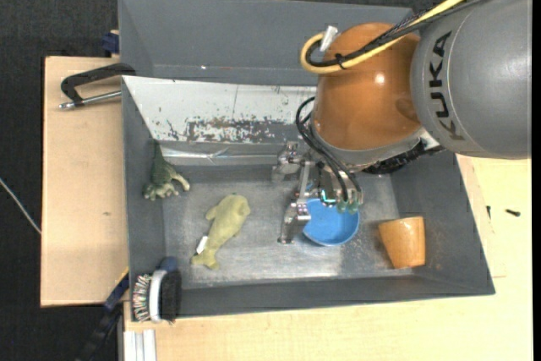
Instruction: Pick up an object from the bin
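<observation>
Gripper (318,220) is low in the bin, right over the blue round dish (334,228). Jaws look released and spread: one finger (292,226) stands just beside the dish's left rim, the other on its far side. I can't tell whether either touches it.

Centre on the dish so the rim sits squarely between the jaws before you close. My read: thin rim, likely to slip or tip if caught off-centre. Close gently, then lift straight up.

The orange cup (403,242) sits near the jaws on the right; keep off it. The yellow-green soft toy (224,226) lies left of the jaws, well apart.
</observation>
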`<state>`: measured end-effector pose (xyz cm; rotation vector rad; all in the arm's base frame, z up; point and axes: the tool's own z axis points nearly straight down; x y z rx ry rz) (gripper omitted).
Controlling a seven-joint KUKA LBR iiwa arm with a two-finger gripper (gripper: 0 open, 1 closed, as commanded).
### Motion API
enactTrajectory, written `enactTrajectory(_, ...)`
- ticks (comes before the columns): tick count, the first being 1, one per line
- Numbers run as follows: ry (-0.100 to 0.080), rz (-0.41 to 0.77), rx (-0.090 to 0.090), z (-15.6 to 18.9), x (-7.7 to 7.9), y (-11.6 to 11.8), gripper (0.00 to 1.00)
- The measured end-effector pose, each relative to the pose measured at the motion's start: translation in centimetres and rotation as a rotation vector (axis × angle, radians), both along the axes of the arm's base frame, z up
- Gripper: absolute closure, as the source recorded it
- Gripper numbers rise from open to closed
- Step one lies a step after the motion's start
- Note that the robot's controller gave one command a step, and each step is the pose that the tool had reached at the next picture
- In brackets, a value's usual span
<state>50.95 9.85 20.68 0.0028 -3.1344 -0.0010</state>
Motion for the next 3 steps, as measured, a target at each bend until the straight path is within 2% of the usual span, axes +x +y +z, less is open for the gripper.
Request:
enactTrajectory(1, -0.003, 0.347, 0.002, -12.3, 2.7, 6.5, 0.0)
enactTrajectory(2, -0.008, 0.344, 0.002, -12.0, 2.9, 6.4, 1.0)
enactTrajectory(3, -0.02, 0.34, 0.003, 1.1, 0.8, 6.5, 1.0)
